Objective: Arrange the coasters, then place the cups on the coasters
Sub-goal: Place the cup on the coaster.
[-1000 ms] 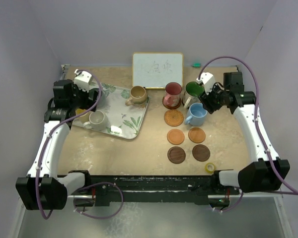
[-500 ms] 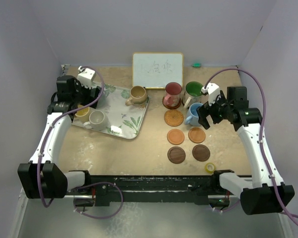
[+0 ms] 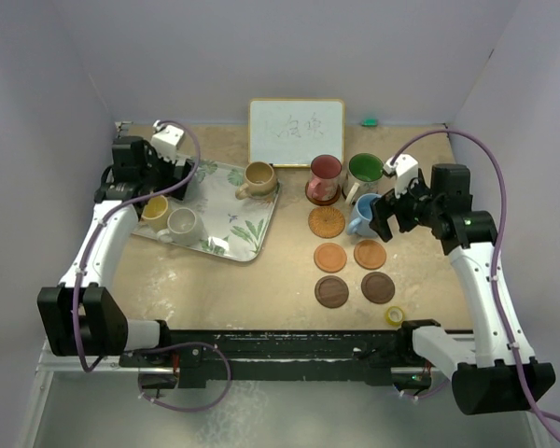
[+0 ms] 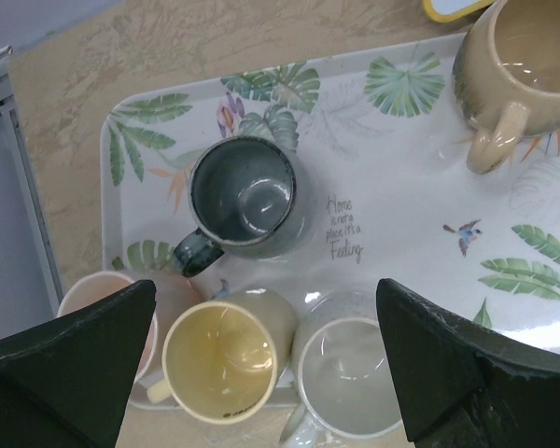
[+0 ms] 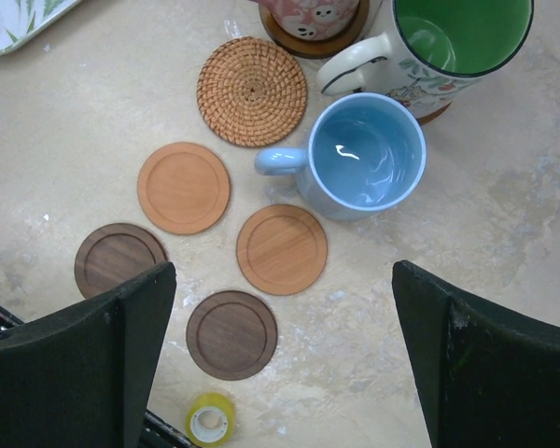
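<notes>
Right gripper: fingers spread wide, nothing between them, hanging above the group of coasters on the right half of the table. Left gripper: also spread wide and empty, hanging over the left end of the tray.

Right side, nearest the arms: a small yellow tape roll. Just beyond it lie the left brown coaster and the right brown coaster, side by side, both bare. Next row: the left orange coaster and the right orange coaster, also bare. Beyond the left one lies the woven coaster, bare.

The blue mug stands upright just past the right orange coaster, handle pointing left at the woven coaster. It appears to rest on the table itself. Farther back, the red mug sits on a dark coaster. The green mug stands just beside it, with a brown edge showing beneath.

Left side, on the tray: the white mug and the yellow mug stand at the near edge. The pink mug is at the near left corner, partly hidden by a finger. The dark grey mug stands behind them, and the tan mug is at the far right end. All are upright.

A whiteboard leans at the back.
</notes>
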Controlling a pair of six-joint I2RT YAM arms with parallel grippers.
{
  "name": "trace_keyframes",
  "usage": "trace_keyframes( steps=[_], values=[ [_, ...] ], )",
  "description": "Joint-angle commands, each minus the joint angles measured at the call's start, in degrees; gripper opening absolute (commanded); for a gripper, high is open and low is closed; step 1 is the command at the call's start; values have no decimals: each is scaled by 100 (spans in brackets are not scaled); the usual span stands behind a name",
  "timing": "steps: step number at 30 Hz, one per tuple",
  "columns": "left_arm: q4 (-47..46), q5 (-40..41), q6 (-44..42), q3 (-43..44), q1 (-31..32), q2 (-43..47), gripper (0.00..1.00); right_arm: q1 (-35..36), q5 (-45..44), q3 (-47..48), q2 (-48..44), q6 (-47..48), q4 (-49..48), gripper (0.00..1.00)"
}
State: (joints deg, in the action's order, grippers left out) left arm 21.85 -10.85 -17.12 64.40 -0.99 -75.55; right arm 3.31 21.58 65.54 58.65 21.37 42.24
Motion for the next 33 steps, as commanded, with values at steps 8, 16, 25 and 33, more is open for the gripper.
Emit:
trace_keyframes(
  steps=[8,16,25,33],
  values=[
    [-541,-114,-461,855,929,-859,98,3,122,-438,-624,-18,-399,100],
    [-422,-256,-205,2083,1394,-2226,89,3,234,-473,-627,24,-348,100],
    [281,-437,-23,3726,1654,-3787,74,3,317,-580,-736,106,-413,100],
    [1011,-598,-21,4714,1775,-4647,69,3,251,-553,-754,125,-412,99]
  ],
)
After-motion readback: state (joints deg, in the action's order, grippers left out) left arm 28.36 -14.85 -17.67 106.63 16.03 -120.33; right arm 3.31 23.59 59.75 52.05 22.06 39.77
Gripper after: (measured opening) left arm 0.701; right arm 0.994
